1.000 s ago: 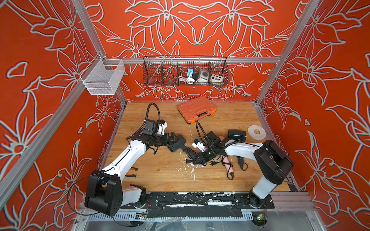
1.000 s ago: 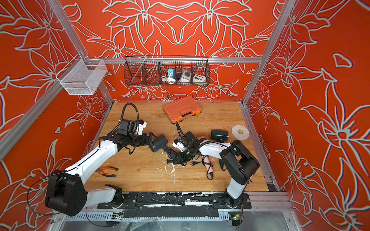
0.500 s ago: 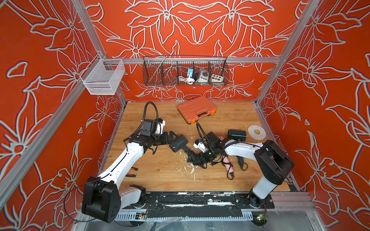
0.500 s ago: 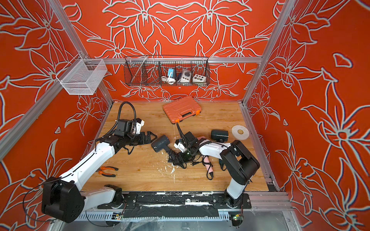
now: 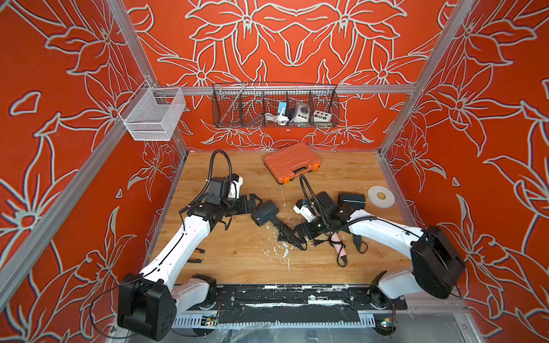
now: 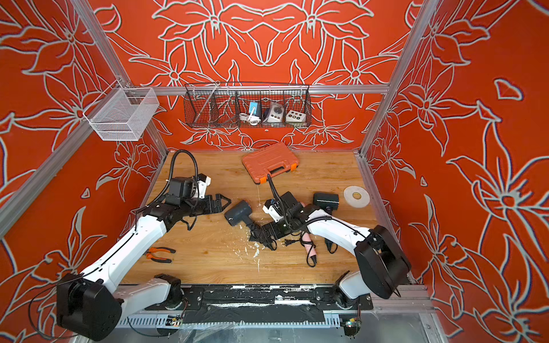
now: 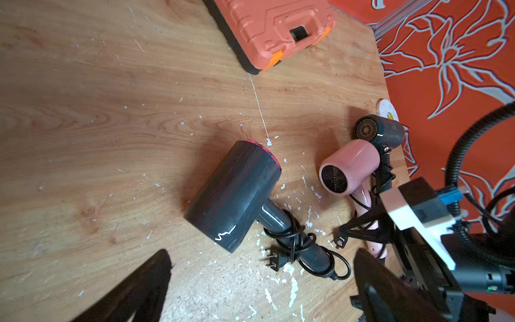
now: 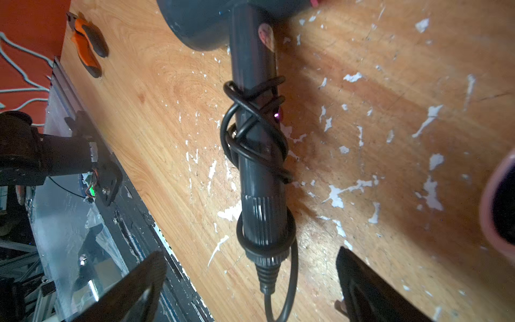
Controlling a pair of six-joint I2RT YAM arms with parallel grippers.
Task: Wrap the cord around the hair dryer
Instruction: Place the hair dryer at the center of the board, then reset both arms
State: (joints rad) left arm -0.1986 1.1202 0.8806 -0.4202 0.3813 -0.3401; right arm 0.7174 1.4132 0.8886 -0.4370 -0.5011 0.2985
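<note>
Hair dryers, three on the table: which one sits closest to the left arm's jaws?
The dark grey dryer, cord coiled round its handle; the pink dryer and the gold-grilled teal dryer lie farther off, beside the right arm.

Grey hair dryer (image 7: 237, 195) flat on the table (image 7: 111, 111), cord (image 7: 292, 235) around its handle, pink hair dryer (image 7: 348, 167) nearby.

Top views: high at the front, looking down on the whole bench (image 5: 237, 261).
Left wrist: low, facing the hair dryer (image 7: 237, 192).
Right wrist: nearer still, sharing that hair dryer.
</note>
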